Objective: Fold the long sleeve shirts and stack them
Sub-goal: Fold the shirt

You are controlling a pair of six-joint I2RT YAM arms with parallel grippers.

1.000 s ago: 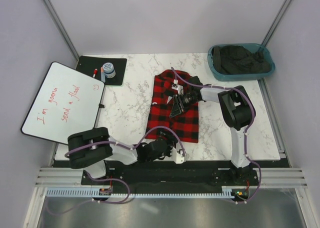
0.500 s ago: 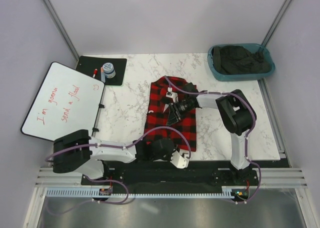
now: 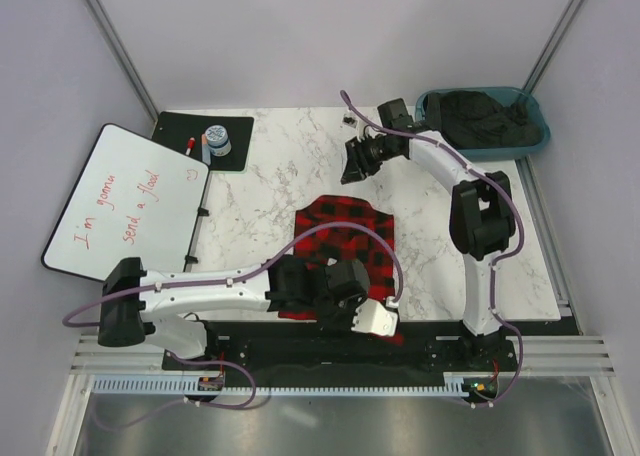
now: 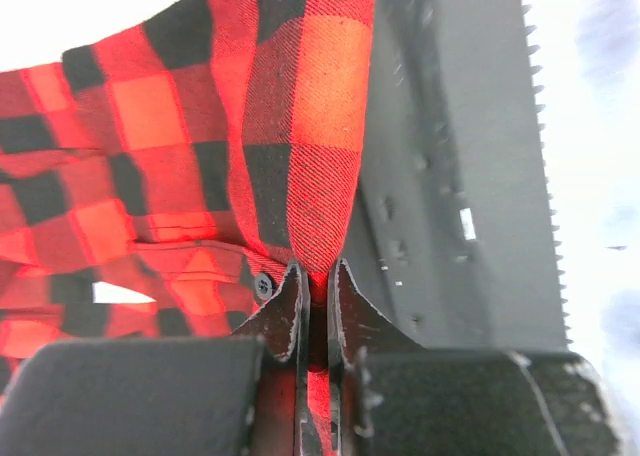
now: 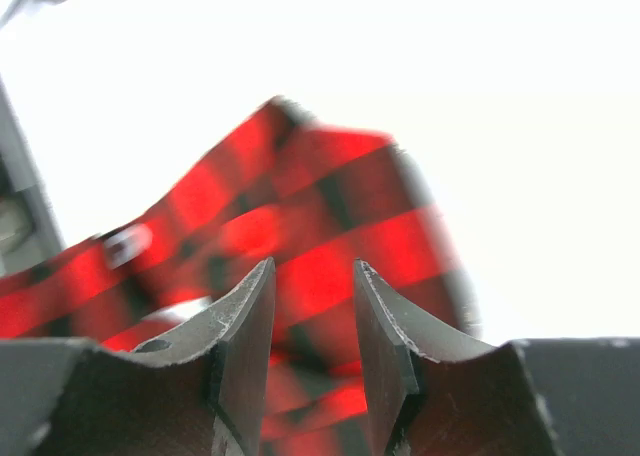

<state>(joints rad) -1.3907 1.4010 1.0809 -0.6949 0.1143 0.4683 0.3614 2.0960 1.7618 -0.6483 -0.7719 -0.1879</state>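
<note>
The red-and-black checked long sleeve shirt [image 3: 340, 238] lies bunched on the marble table [image 3: 270, 191], reaching to the front edge. My left gripper [image 3: 383, 321] sits at that edge, over the middle of the shirt's near edge. In the left wrist view the left gripper [image 4: 313, 276] is shut on a fold of the shirt [image 4: 300, 126], with cloth pinched between the jaws. My right gripper [image 3: 352, 162] hangs over bare marble at the back, well clear of the cloth. Through its own camera the right gripper [image 5: 313, 276] stands open and holds nothing, with the shirt [image 5: 320, 226] blurred far beyond it.
A teal bin [image 3: 432, 136] with dark clothes stands at the back right. A whiteboard [image 3: 130, 201] leans off the left edge. Behind it a black mat [image 3: 180, 128] carries a marker and a small round container [image 3: 217, 139]. The black base rail [image 4: 450, 156] runs beside the left gripper.
The left gripper shut on the shirt and dragged it toward the front edge. The right gripper let go, opened wider and swung back toward the far side.
</note>
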